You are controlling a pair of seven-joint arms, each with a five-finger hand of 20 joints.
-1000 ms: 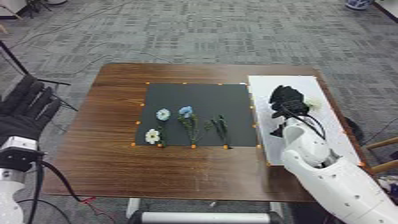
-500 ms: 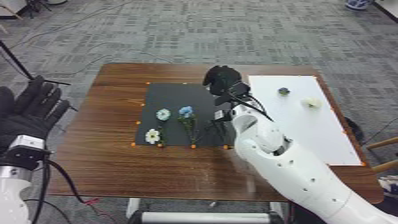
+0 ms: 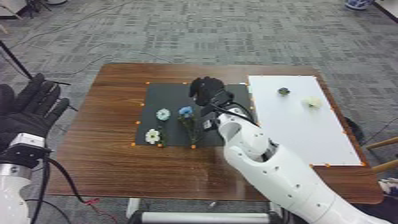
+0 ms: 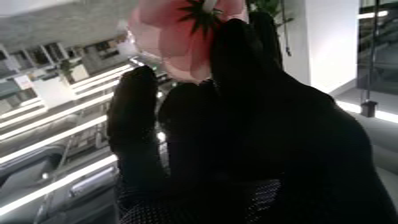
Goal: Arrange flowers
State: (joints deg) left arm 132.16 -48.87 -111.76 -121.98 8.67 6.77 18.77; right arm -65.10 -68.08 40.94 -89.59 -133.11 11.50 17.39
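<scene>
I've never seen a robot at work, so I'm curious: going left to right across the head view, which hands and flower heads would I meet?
Left hand, white flower, pale bluish flower, blue flower, right hand, small dark flower, cream flower.

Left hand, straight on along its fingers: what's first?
In the head view, the left hand points toward the black stand, so probably that first. Depth is unclear; it might pass above the stand instead.
</scene>
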